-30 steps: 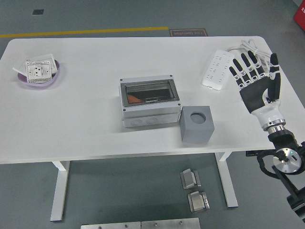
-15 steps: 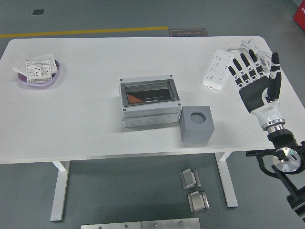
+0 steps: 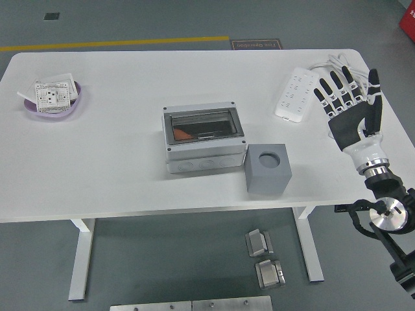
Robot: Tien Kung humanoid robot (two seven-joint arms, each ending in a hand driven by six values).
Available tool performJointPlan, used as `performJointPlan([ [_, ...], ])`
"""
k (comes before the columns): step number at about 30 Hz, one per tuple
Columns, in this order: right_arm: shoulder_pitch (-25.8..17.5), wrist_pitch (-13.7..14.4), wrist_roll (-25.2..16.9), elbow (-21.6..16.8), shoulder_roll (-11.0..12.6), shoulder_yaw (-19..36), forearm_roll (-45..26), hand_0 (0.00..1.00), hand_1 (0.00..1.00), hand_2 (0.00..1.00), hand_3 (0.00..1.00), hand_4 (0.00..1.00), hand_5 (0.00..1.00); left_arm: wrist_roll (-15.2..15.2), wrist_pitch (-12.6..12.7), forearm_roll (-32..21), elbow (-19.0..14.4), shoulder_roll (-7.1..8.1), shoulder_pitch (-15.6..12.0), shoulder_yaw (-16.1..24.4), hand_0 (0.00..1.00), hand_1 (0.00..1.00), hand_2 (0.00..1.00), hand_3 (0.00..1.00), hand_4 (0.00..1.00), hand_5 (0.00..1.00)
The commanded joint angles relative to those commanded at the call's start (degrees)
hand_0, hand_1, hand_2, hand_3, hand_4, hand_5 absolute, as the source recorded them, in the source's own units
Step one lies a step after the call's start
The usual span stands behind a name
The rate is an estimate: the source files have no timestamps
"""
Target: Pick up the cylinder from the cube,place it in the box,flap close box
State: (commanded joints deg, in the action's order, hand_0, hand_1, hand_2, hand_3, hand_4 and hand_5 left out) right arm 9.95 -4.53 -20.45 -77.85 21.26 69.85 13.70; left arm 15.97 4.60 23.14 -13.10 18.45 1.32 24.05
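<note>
A grey cube with a round empty hole in its top stands right of centre on the white table. To its left sits a grey box with its dark see-through flap down; an orange shape, likely the cylinder, shows through the flap at the left. My right hand hovers over the table's right edge, fingers spread straight, holding nothing. It is well to the right of the cube.
A white power strip with its cable lies at the back right, just left of my hand. A purple bowl holding white parts sits at the far left. Metal blocks lie on the floor below the table.
My right hand has drifted slightly to the right and up, away from the cube. Box and cube have not moved.
</note>
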Motion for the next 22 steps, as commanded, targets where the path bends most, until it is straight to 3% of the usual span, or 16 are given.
performJointPlan([
  [1,-0.1,0.2,-0.1,0.0,0.0,0.1,-0.2,0.998,0.790,0.835,0.896,0.998,0.812,0.0,0.0,0.0,0.0,-0.04,0.0,0.0,0.725,0.736,0.692,0.802,0.705,0.395],
  [6,-0.2,0.4,-0.3,0.3,-0.1,0.1,-1.5,0.998,0.790,0.835,0.896,0.998,0.812,0.0,0.0,0.1,0.0,-0.23,-0.1,0.4,0.725,0.736,0.692,0.802,0.705,0.395],
  [7,-0.2,0.5,-0.3,0.4,-0.2,0.1,-1.5,0.998,0.996,0.998,0.846,0.998,0.850,0.0,0.0,0.2,0.0,-0.28,-0.1,0.4,0.725,0.737,0.692,0.806,0.706,0.396],
  [12,-0.2,0.9,-0.4,0.4,-0.4,0.4,-0.9,0.998,0.996,0.998,0.846,0.998,0.850,0.0,0.0,0.2,-0.1,-0.46,-0.1,0.7,0.725,0.737,0.692,0.806,0.706,0.396],
  [13,-0.2,0.8,-0.5,0.4,-0.4,0.4,-0.8,0.998,0.981,0.998,0.946,0.998,0.869,-0.1,0.0,0.3,-0.1,-0.47,-0.1,0.8,0.725,0.737,0.692,0.807,0.707,0.397],
  [18,-0.3,0.8,-0.7,0.4,-0.5,0.6,-0.7,0.998,0.981,0.998,0.946,0.998,0.869,-0.1,0.0,0.4,-0.1,-0.48,-0.1,0.9,0.725,0.737,0.692,0.807,0.707,0.397],
  [19,-0.3,0.8,-0.7,0.4,-0.5,0.6,-0.7,0.998,0.998,0.998,0.800,0.998,0.873,-0.1,0.0,0.4,-0.1,-0.48,-0.1,0.9,0.725,0.737,0.692,0.806,0.708,0.398],
  [22,-0.4,0.7,-0.9,0.4,-0.5,0.7,-0.8,0.998,0.998,0.998,0.800,0.998,0.873,-0.1,0.0,0.3,-0.1,-0.51,-0.1,0.9,0.725,0.737,0.692,0.806,0.708,0.398],
])
